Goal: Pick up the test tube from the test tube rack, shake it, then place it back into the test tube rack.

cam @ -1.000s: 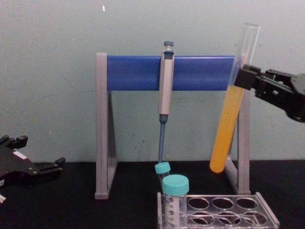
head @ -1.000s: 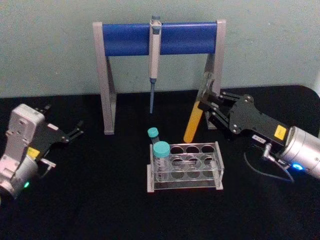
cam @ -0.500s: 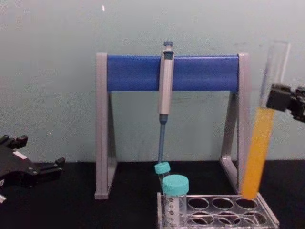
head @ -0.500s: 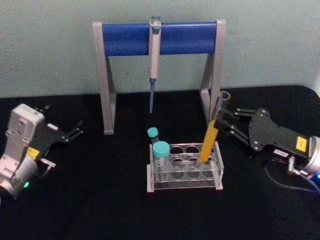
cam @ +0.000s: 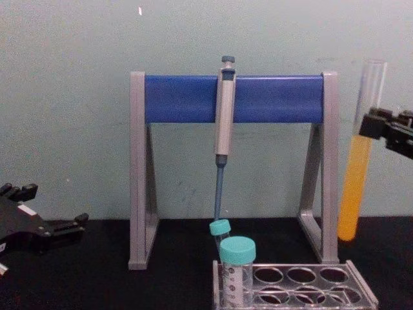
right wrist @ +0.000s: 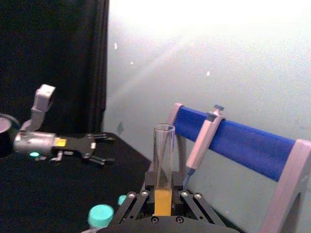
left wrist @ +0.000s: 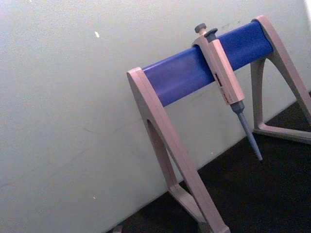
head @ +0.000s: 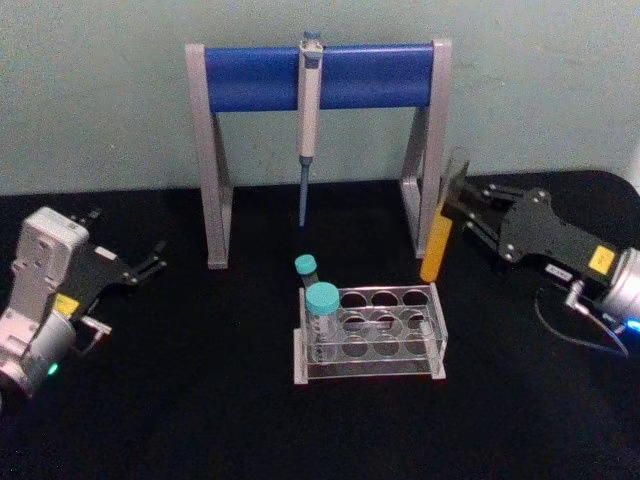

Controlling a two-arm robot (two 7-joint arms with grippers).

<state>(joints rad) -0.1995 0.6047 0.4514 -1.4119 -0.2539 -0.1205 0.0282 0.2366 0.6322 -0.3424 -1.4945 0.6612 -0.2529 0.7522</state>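
Note:
My right gripper [head: 458,208] is shut on the test tube [head: 440,232], a slim clear glass tube with orange-yellow liquid in its lower part. The tube hangs nearly upright in the air, beyond the far right corner of the clear test tube rack [head: 372,338]. In the chest view the test tube [cam: 357,187] has its round bottom well above the rack [cam: 303,287], with the right gripper [cam: 376,124] at its mid height. The right wrist view shows the tube [right wrist: 164,145] rising between the fingers [right wrist: 138,201]. My left gripper [head: 148,262] rests open at the table's left.
A grey-and-blue pipette stand [head: 318,76] stands behind the rack with a pipette [head: 308,110] hanging on it; its right leg [cam: 324,174] is close beside the tube. Two teal-capped tubes [head: 322,308] occupy the rack's left end. Black table lies all around.
The tube swung from tilted high left, down to the rack's right holes, and is now lifted again, upright and farther right. The left arm has not moved.

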